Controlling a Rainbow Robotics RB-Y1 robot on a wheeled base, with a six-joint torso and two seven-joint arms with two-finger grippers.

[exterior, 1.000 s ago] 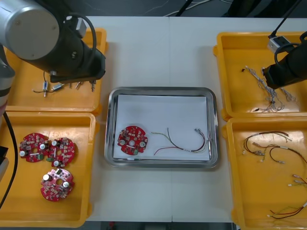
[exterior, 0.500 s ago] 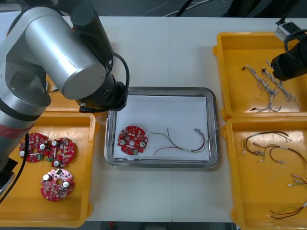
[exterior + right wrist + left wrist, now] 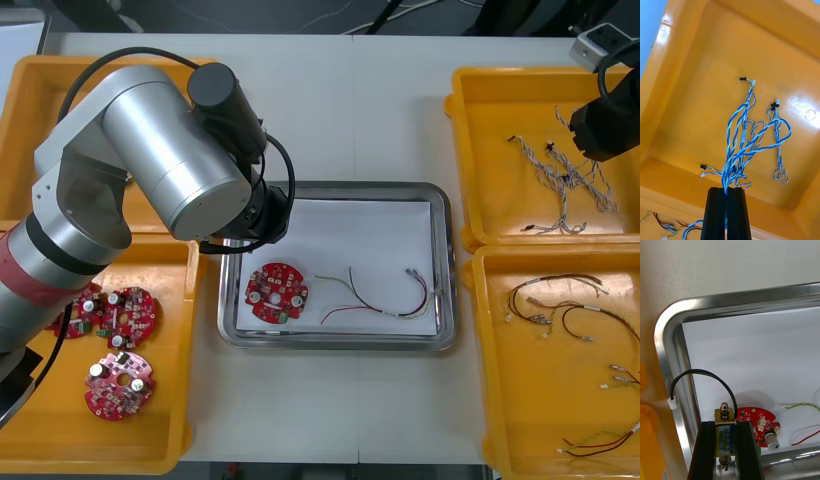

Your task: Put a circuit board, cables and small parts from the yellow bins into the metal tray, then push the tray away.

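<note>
My left gripper is shut on a small metal part with a black looped cable. It hangs over the left end of the metal tray, close to the rim. In the front view my left arm covers that gripper. A round red circuit board and a red and yellow cable lie in the tray. My right gripper is shut on twisted blue and white cables, which dangle over the far right yellow bin.
The near left bin holds three more circuit boards. The near right bin holds black cables and red and yellow ones. Bare table lies beyond and in front of the tray.
My left arm has swung from the far left bin to the tray's left end, carrying the part. The right gripper has risen toward the far edge, pulling the blue and white cables up.
</note>
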